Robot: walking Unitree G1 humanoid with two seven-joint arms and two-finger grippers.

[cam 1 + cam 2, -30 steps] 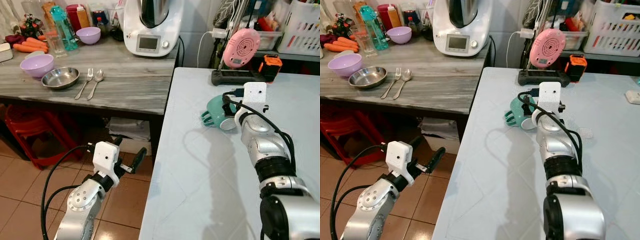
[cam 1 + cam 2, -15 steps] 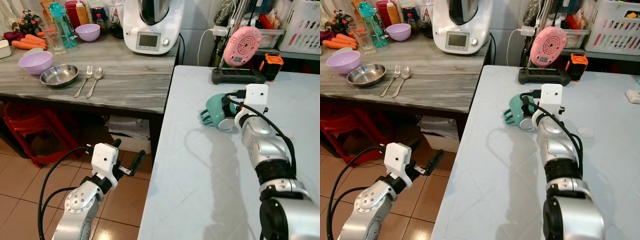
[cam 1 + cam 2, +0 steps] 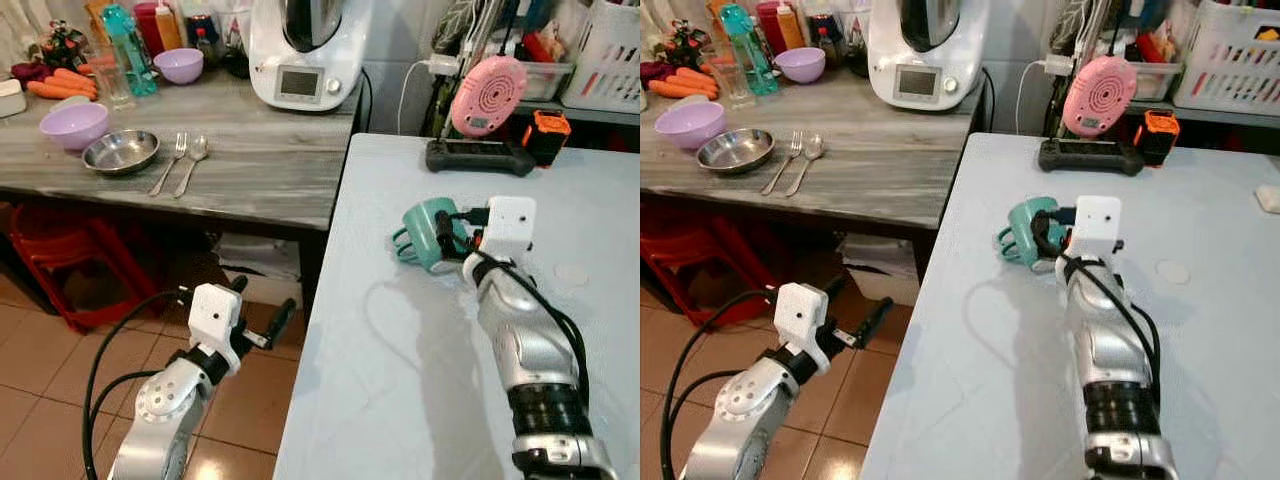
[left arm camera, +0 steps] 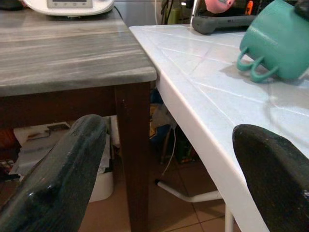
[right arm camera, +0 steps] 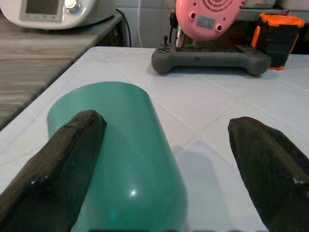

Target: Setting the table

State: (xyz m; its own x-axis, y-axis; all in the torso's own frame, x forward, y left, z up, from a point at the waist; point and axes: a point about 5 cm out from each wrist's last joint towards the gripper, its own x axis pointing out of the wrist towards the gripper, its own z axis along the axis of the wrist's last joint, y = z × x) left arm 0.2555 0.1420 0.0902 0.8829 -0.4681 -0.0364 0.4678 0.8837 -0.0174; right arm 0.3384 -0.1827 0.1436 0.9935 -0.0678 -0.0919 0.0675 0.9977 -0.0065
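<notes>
A teal mug (image 3: 428, 232) lies on its side on the white table (image 3: 400, 380), its handle toward the table's left edge. My right gripper (image 3: 455, 234) is at the mug's open end, and it is open. In the right wrist view one of its two black fingers lies across the front of the mug (image 5: 125, 145) and the other stands well clear. My left gripper (image 3: 258, 308) hangs open low over the tiled floor, beside the table's left edge, holding nothing. From the left wrist the mug (image 4: 280, 43) appears on the tabletop.
The grey wooden counter (image 3: 250, 160) on the left holds a purple bowl (image 3: 73, 125), a steel bowl (image 3: 120, 152), a fork (image 3: 170, 163), a spoon (image 3: 192, 158) and a white kitchen machine (image 3: 305, 50). A game controller (image 3: 480, 155) and a pink fan (image 3: 488, 95) sit at the table's far end.
My right wrist has drawn back toward me along the table, and the mug has shifted slightly left with it. The view has moved a little; the left arm hangs as before.
</notes>
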